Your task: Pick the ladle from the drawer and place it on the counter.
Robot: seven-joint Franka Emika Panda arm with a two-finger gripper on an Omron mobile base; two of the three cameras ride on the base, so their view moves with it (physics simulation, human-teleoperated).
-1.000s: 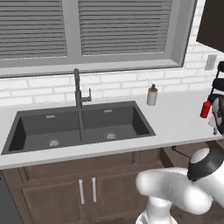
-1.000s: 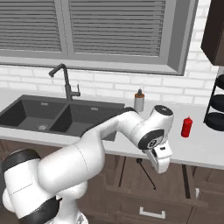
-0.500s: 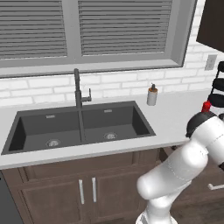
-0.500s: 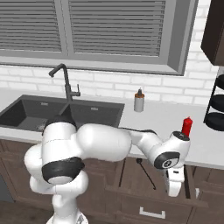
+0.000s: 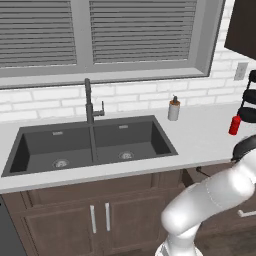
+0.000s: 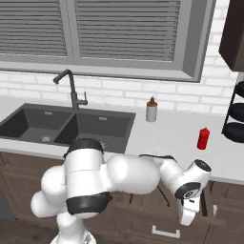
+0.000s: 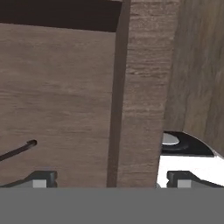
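The drawer stands pulled out under the counter, right of the sink. The thin black ladle lies inside it; in the hand view only the end of the ladle's handle shows, on the drawer's wooden floor at the lower left. My gripper points down at the drawer's right side. In the hand view the gripper is open and empty, its fingertips set wide apart on either side of the drawer's front panel. The ladle's bowl lies at the drawer's back left corner.
A red bottle and a soap dispenser stand on the counter. The dark double sink with its faucet lies to the left. A black tiered rack stands at the far right. The open drawer's silver handle shows below.
The arm has swung right and down; the gripper has dropped from counter-edge height to beside the open drawer. Ladle, bottle and drawer have not moved.
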